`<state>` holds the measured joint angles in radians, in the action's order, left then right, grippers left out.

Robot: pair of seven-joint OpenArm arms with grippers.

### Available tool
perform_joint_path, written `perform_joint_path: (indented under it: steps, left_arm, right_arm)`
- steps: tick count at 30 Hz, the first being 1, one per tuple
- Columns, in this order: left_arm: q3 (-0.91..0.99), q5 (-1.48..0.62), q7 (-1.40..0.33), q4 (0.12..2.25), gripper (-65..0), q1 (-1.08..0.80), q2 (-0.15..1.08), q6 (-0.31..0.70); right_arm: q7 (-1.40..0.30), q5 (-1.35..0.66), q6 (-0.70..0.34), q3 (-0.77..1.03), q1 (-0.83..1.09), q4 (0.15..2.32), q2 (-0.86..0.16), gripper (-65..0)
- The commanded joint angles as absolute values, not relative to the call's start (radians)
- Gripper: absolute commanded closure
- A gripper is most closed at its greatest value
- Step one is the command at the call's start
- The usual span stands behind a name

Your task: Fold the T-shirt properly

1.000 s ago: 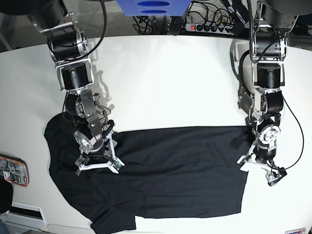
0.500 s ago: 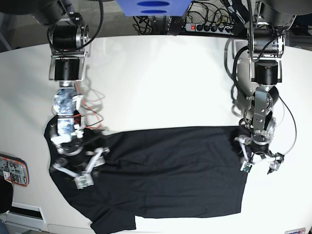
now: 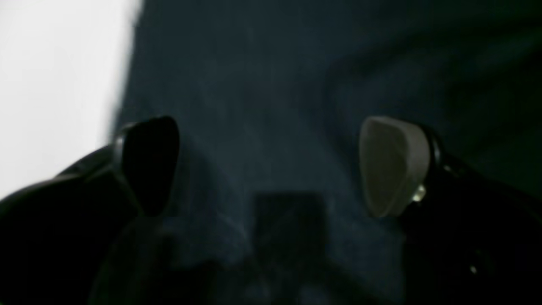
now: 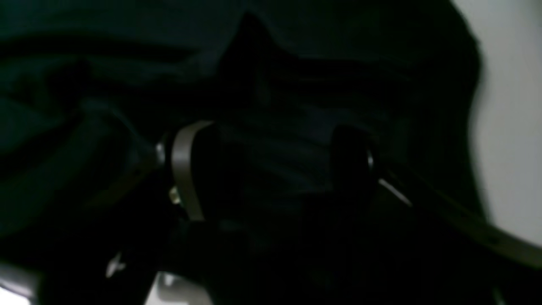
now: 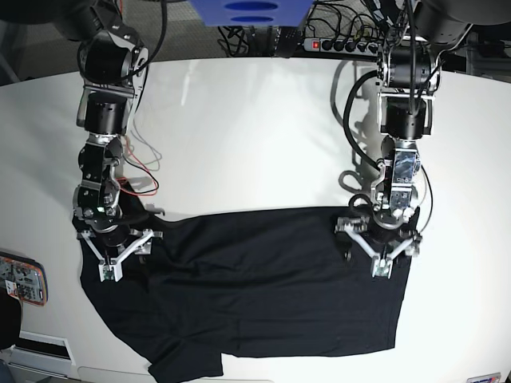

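Note:
The black T-shirt (image 5: 255, 287) lies spread flat across the near half of the white table (image 5: 255, 128). My right gripper (image 5: 112, 241) points down on the shirt's upper left part. In the right wrist view its fingers (image 4: 186, 173) stand apart, with wrinkled black cloth (image 4: 271, 169) lying between them. My left gripper (image 5: 382, 239) points down on the shirt's upper right corner. Seen from the left wrist, this gripper (image 3: 271, 165) is wide open just above flat dark cloth (image 3: 271, 84), with bare table (image 3: 51, 84) to its left.
A power strip (image 5: 343, 44) and cables run along the table's far edge, beside a blue object (image 5: 247, 12). An orange-rimmed item (image 5: 20, 279) lies at the left edge. Red wires (image 5: 136, 175) hang by the right arm. One of the shirt's sleeves comes near the table's front edge.
Both arms turned to point down. The right gripper moved left and back to the shirt's upper left; the left gripper moved from off the shirt's right edge onto its upper right corner.

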<state>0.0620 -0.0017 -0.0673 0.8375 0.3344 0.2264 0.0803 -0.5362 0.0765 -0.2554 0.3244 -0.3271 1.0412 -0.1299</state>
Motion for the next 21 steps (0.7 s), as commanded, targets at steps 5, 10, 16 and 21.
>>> perform_joint_path:
  steps: [5,10,16,21]
  left_arm:
    - [0.07,0.027,-0.107,0.849,-65.0,0.289,0.251,0.068]
    - [0.07,0.025,-0.107,0.957,-65.0,0.18,0.266,0.067]
    - [0.108,0.025,-0.107,1.095,-65.0,0.07,0.266,0.067]
    - [0.191,0.025,-0.108,1.124,-65.0,0.036,0.268,0.067]
  right_arm:
    - [-0.487,0.068,-0.259,0.329,-0.309,1.027,-0.136,-40.1]
    - [-0.487,0.068,-0.259,0.326,-0.228,1.073,-0.136,-40.1]
    - [-0.487,0.068,-0.259,0.325,-0.134,1.138,-0.136,-40.1]
    - [-0.487,0.068,-0.259,0.325,-0.071,1.144,-0.136,-40.1]
